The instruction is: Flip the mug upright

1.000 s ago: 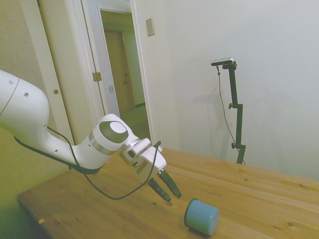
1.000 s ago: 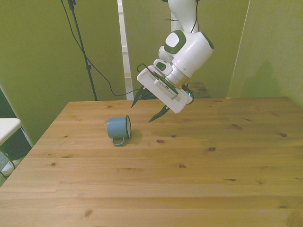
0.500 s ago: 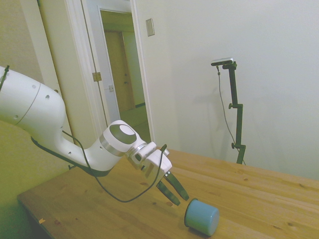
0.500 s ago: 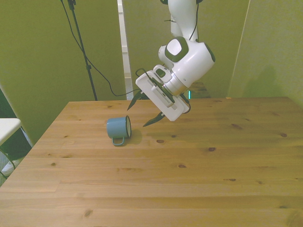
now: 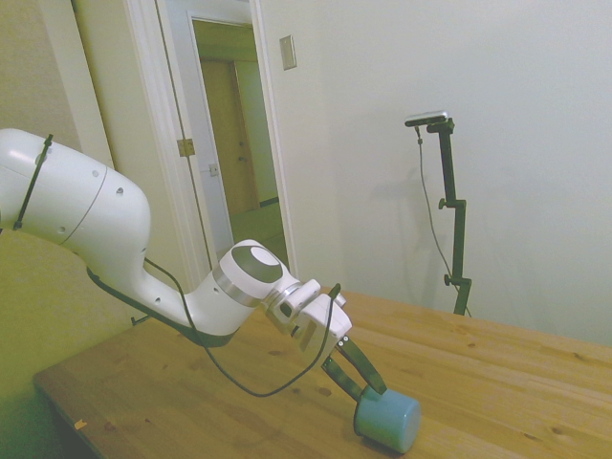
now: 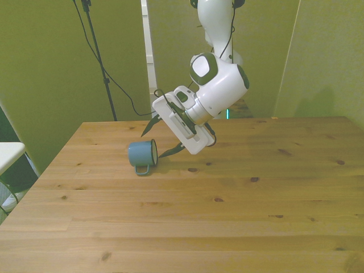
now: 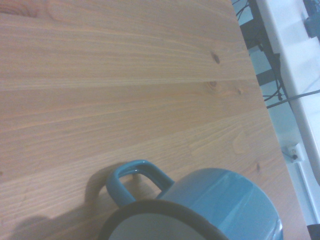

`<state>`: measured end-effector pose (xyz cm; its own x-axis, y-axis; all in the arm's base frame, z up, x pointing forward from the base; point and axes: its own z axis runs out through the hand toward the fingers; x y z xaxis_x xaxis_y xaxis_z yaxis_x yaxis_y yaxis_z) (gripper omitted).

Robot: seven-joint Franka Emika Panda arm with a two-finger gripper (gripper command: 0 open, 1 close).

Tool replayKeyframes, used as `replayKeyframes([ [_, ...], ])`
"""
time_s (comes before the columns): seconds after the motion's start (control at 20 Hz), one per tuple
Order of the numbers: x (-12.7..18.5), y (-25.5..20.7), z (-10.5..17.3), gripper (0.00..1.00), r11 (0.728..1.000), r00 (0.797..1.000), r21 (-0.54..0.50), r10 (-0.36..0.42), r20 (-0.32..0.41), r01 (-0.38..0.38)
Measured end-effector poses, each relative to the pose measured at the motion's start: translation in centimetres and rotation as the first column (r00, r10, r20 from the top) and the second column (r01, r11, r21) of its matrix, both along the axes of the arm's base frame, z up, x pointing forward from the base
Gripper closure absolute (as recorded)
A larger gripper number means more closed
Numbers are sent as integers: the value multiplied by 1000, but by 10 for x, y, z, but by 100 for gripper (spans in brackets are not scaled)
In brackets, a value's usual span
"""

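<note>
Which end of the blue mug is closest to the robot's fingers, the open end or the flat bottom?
The open end. The mug lies on its side, and its dark-rimmed mouth faces the gripper, whose fingers are spread open near it. The flat bottom points away.

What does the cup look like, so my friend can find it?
Look at the wooden table, towards the front view's left, just below the white arm's open pincer. The mug lies on its side there: small, light blue, dark-rimmed, with a loop handle resting against the wood.
</note>
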<state>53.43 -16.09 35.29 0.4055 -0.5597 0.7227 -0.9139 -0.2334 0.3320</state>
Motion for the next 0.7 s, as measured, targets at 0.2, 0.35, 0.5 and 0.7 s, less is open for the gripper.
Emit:
replayKeyframes([
  [0.2, 0, -12, -2, 0, 1000, 1000, -20, -7, -8, 7],
  [0.35, -2, -18, -1, 0, 999, 1000, -34, -7, -12, 7],
  [0.5, -2, -22, 0, 0, 999, 1000, -43, -7, -11, 7],
  [0.7, -3, -29, 2, 100, 998, 1000, -64, -8, -7, 7],
])
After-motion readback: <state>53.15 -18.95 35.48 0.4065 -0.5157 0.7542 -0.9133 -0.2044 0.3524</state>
